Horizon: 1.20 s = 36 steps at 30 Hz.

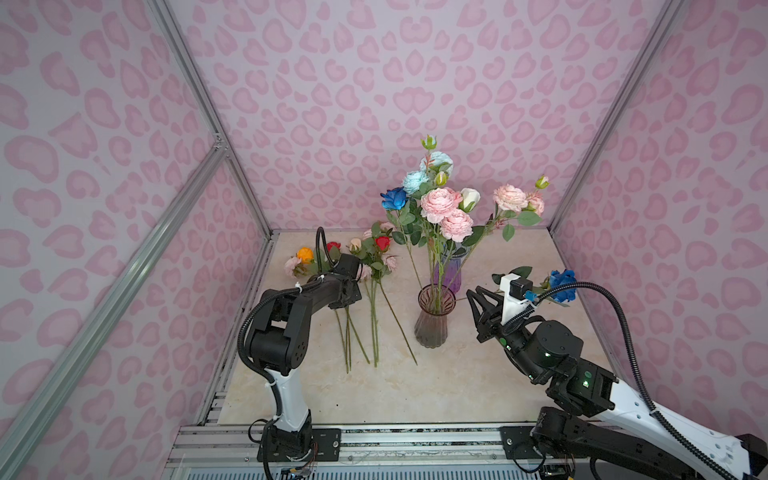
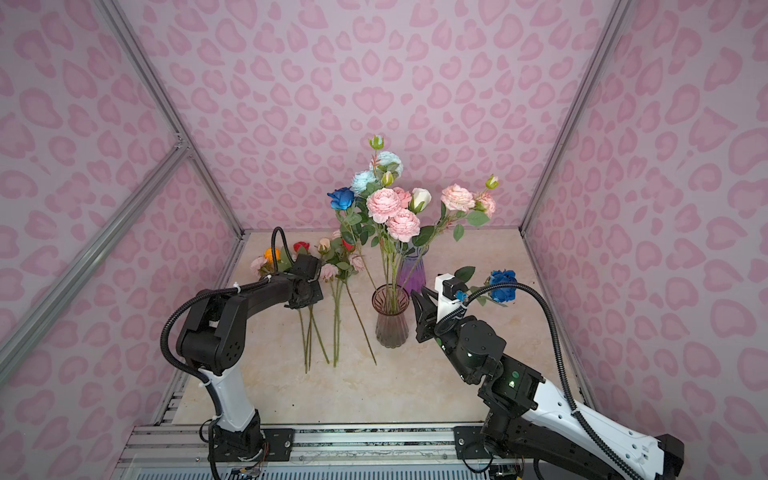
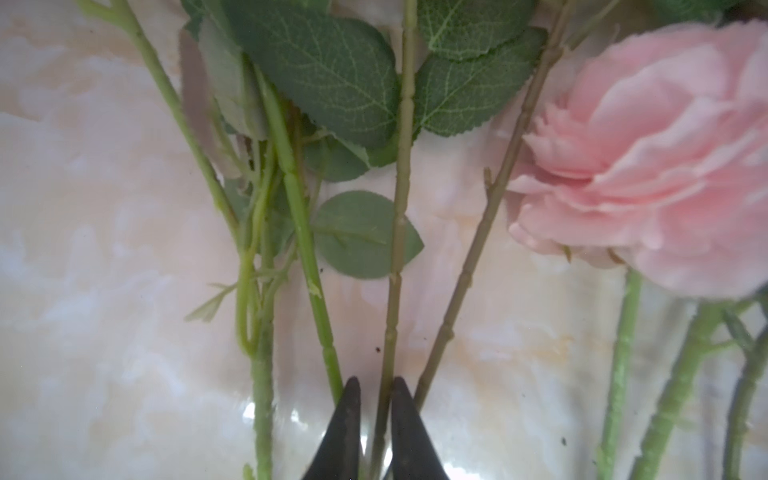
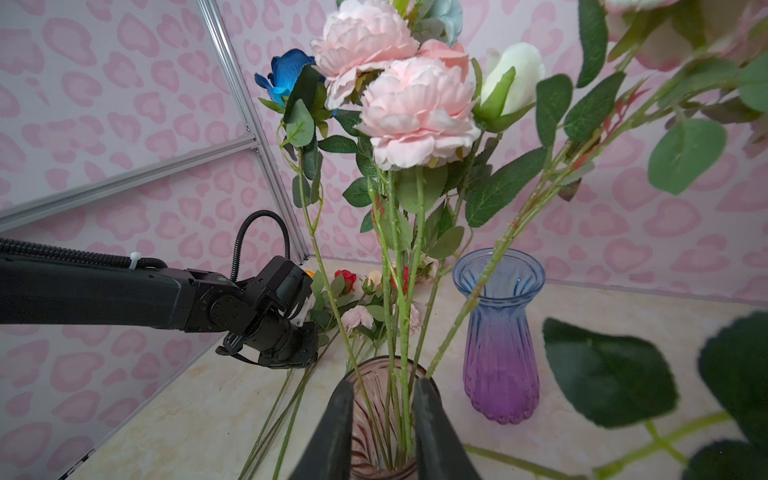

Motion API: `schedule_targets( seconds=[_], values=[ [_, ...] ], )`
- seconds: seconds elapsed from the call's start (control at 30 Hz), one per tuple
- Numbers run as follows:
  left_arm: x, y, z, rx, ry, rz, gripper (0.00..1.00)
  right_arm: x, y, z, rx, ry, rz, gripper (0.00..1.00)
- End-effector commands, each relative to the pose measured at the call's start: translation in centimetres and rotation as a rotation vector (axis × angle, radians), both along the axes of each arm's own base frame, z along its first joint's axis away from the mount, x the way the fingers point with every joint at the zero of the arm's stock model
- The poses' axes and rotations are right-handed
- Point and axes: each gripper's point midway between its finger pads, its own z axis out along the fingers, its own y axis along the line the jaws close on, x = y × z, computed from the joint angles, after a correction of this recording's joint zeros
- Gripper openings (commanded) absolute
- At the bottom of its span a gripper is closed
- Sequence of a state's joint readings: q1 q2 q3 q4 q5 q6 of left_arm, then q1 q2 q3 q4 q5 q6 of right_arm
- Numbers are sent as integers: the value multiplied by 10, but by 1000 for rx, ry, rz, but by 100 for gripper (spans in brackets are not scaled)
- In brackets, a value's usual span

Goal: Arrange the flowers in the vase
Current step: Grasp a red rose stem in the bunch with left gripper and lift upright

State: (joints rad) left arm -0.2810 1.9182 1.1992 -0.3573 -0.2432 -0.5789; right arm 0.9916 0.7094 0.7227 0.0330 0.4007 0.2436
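Pink heart-spotted walls [image 1: 374,83] close in a marble-look tabletop [image 1: 415,395]. At the left of both top views the loose flowers [image 1: 374,253] lie flat in a bunch, heads toward the back wall and bare stem ends toward the front. An orange rose [image 1: 304,254] and a red rose [image 1: 382,242] are among them.

The left gripper [image 3: 377,388] is down on this bunch. Its jaws are drawn almost together around one olive-green stem [image 3: 395,232], which runs straight out from between the tips. Neighbouring stems lie just beside it, and a pink peony [image 3: 665,166] rests on the table nearby.

Near the middle, a smoky pink glass vase [image 1: 432,328] holds an upright bouquet [image 1: 438,203] of pink, pale blue, dark blue and white heads. Behind it, a blue-to-purple vase [image 4: 498,332] stands empty.

The right gripper [image 4: 383,380] sits just beside the smoky vase's rim, apart from it. Its jaws are partly spread and hold nothing. A dark blue rose [image 1: 563,284] lies on the table behind that arm's wrist.
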Motion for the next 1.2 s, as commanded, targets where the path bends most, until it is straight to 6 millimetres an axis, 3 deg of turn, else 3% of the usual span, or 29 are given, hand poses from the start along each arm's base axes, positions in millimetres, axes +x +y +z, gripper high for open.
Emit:
schedule_targets(
  seconds=[0.0,0.23,0.33,0.5,0.77,0.9,1.03,1.17],
  values=[
    [2,1,-5,12,15,-14,17,2,-3,1,18,-1,-18,27],
    [4,-1,0,12,8,-31,4,2,-2,1,17,1,-16,27],
    [4,-2,14,-1,-19,-33,3,2,-2,3,23,-1,-15,27],
    [4,-8,61,-59,-120,-59,3,2,-2,5,23,-5,-17,27],
    [-15,-30,163,-165,-377,-174,3,2,3,10,11,-11,1,27],
    [-47,-46,226,-210,-598,-288,3,-1,12,13,2,-14,52,29],
    [-100,-70,293,-317,-906,-489,3,-5,24,19,-3,-8,113,34],
    [-158,-86,332,-397,-1107,-673,3,-9,41,30,7,-6,185,38]
  ],
)
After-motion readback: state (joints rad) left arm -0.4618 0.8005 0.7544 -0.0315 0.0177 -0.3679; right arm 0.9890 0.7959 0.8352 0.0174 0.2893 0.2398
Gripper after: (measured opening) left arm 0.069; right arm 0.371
